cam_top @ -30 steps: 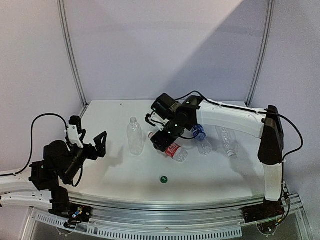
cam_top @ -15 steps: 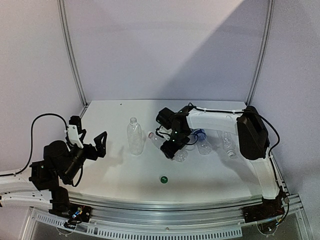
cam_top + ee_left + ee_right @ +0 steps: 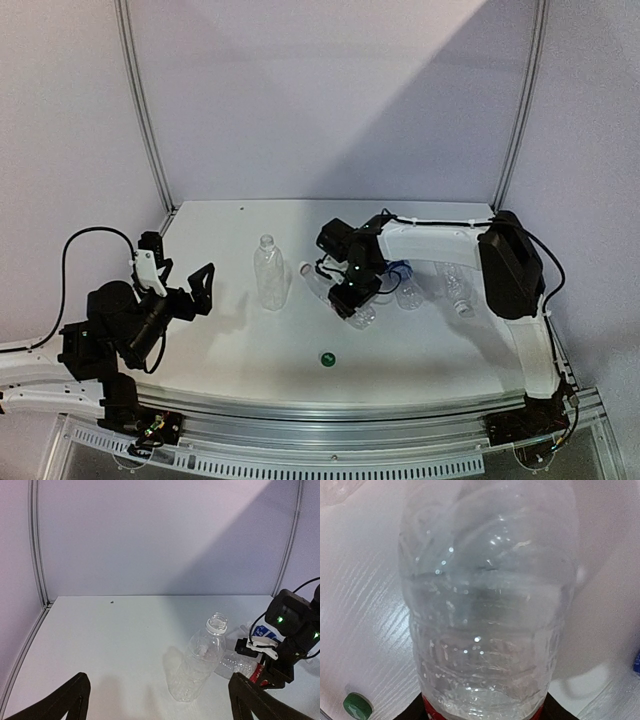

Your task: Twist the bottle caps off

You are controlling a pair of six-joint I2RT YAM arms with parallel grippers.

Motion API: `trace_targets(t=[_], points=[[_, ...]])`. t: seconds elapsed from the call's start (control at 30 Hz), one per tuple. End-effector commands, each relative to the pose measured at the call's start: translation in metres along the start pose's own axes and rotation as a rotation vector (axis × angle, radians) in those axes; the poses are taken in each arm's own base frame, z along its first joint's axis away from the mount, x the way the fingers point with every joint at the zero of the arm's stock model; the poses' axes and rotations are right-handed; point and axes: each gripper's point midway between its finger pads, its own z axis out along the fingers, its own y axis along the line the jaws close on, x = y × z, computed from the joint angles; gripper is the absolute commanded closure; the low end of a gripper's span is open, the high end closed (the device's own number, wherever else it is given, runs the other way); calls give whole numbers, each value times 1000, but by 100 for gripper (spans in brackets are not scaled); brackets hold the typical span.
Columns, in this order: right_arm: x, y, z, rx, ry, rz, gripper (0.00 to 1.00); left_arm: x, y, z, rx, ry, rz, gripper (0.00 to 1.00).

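The red-label bottle (image 3: 322, 285) lies on its side on the table, its pale cap (image 3: 304, 268) pointing left. My right gripper (image 3: 347, 296) is down over its labelled end, with the jaws touching both sides. The bottle (image 3: 485, 605) fills the right wrist view, its red label at the bottom edge. An unlabelled bottle (image 3: 269, 272) stands upright with an open mouth (image 3: 217, 622). A loose green cap (image 3: 326, 357) lies near the front and also shows in the right wrist view (image 3: 357, 705). My left gripper (image 3: 196, 290) is open and empty, left of the upright bottle.
A blue-label bottle (image 3: 403, 281) and another clear bottle (image 3: 456, 285) lie on their sides right of my right gripper. Metal posts (image 3: 143, 110) stand at the table's (image 3: 220, 340) back corners. The right arm (image 3: 440, 238) reaches across the back right.
My right gripper has come down and forward onto the red-label bottle, and its arm has folded lower. The left arm, the upright bottle and the green cap have not moved.
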Motion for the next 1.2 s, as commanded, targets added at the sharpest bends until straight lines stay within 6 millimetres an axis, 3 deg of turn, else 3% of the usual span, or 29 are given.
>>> trace_targets(t=[0.0, 0.23, 0.37, 0.63, 0.8, 0.97, 1.17], points=[[5, -11, -35, 24, -55, 50, 49, 0, -3, -2, 15, 5, -3, 2], [10, -24, -101, 49, -210, 107, 54, -2, -5, -2, 29, 4, -9, 2], [22, -28, -127, 41, -286, 132, 57, -4, -10, -4, 66, -1, -29, 2], [48, -34, -171, 7, -489, 191, 60, -4, -24, -3, 133, -11, 3, 2], [55, -32, -187, -29, -582, 197, 61, -5, -43, -5, 234, -20, 20, 2], [55, -23, -205, -111, -680, 189, 62, -5, -61, -10, 346, -24, 9, 1], [66, 15, -231, -318, -789, 126, 63, -11, -102, -19, 539, 32, -91, 1]])
